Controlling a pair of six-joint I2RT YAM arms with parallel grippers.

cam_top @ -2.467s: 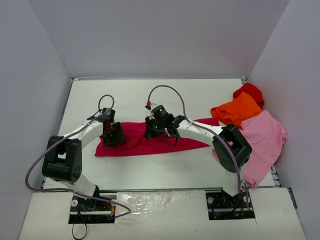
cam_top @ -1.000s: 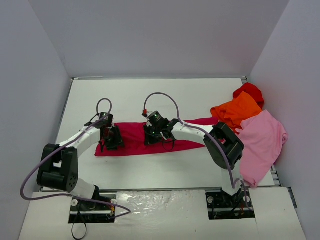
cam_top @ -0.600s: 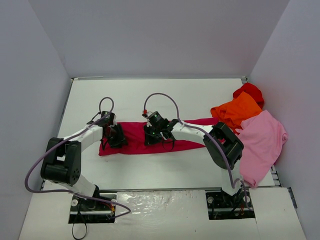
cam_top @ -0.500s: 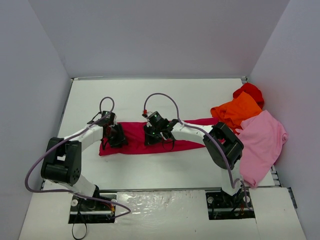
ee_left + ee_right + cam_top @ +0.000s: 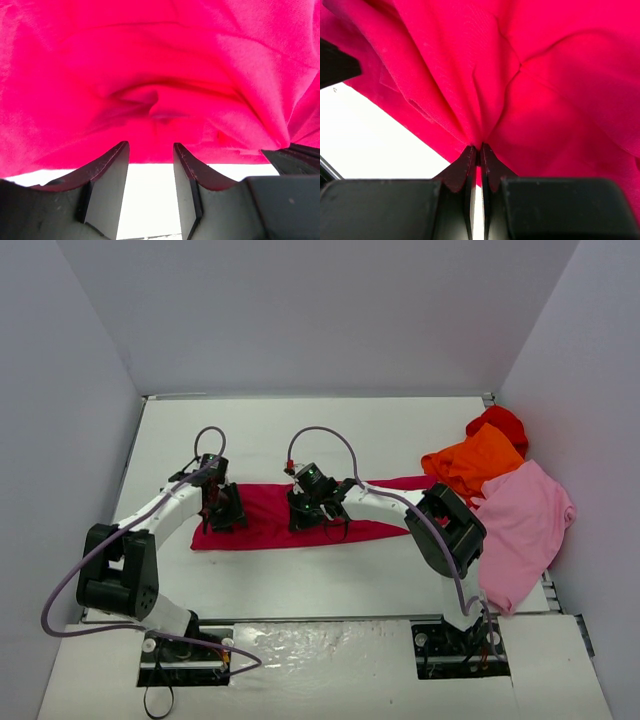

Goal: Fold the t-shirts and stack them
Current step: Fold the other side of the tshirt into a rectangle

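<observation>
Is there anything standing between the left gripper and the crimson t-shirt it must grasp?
Nothing visible does. The left gripper is open, its fingertips right at the near edge of the crimson t-shirt, with only table showing in the gap. The right gripper is shut on the same cloth.

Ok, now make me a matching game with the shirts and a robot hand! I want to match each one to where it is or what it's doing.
Things:
1. crimson shirt
2. red shirt
3. pink shirt
4. right hand

Places or states:
A. shut, pinching crimson cloth
B. bunched up at the far right
C. laid out long across the middle
D. on the right, at the near side

Pairs: 1-C, 2-B, 3-D, 4-A
</observation>
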